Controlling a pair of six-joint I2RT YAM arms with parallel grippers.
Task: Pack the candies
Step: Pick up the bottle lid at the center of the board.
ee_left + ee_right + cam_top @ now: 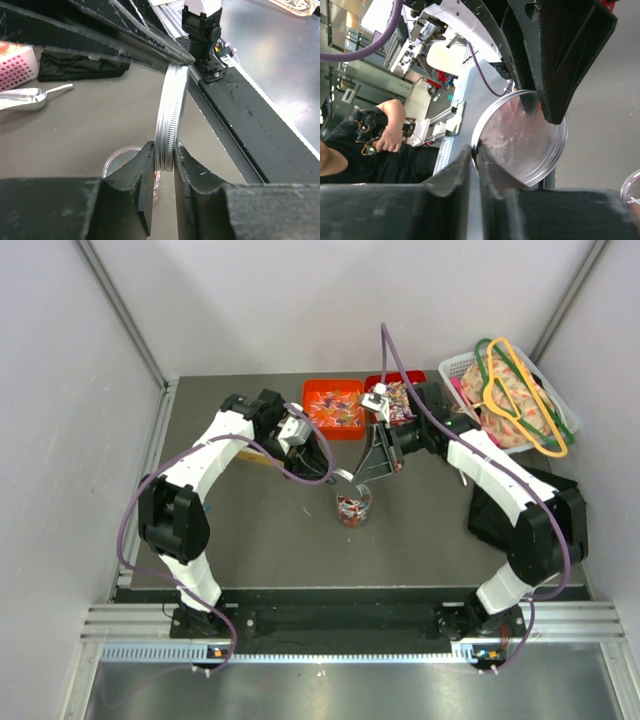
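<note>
Candies (pixel 351 510) sit in the jar (pixel 352 498) mid-tabletop, right beneath the metal lid (pixel 170 112) you hold on edge, left gripper (pixel 164 151) and right gripper (pixel 475 154) clamping opposite rims.

At the centre of the surface (pixel 260 540) stands a jar (pixel 341 504) with candies (pixel 352 510) in it; a metal lid (pixel 167 120) hangs on edge just above. At 12 o'clock sits a tray (pixel 333 382) of candies, a second tray (pixel 374 380) just right of it; at 2 o'clock, a basket (pixel 452 368) holding hangers (pixel 545 405).
</note>
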